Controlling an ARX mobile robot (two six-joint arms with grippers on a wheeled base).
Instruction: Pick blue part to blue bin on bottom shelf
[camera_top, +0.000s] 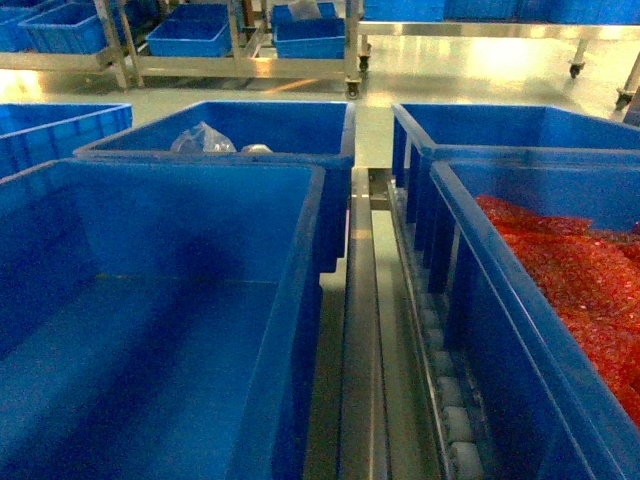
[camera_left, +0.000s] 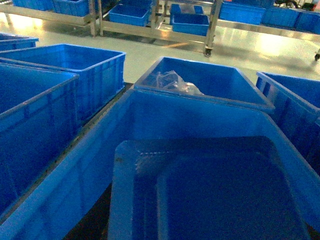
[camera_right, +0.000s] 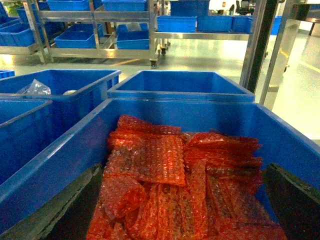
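Note:
A dark-blue boxy block with rounded corners, the blue part (camera_left: 220, 195), fills the bottom of the left wrist view, close to the camera. My left gripper (camera_left: 205, 222) is shut on it, and only a dark sliver of one finger (camera_left: 97, 220) shows beside it. The part hangs over a large empty blue bin (camera_left: 165, 112), the near left one (camera_top: 180, 166) in the head view. My right gripper (camera_right: 182, 212) is open. Its dark fingers (camera_right: 292, 200) stand wide apart over red bubble wrap (camera_right: 170, 170). Neither gripper shows in the head view.
A bin behind holds clear plastic bags (camera_top: 205, 138) (camera_left: 175, 82). The right near bin (camera_top: 480, 250) holds the bubble wrap, with another blue bin (camera_top: 420, 125) behind it. A roller rail (camera_top: 445, 400) runs between the rows. Metal racks (camera_top: 240, 60) with more bins stand across the floor.

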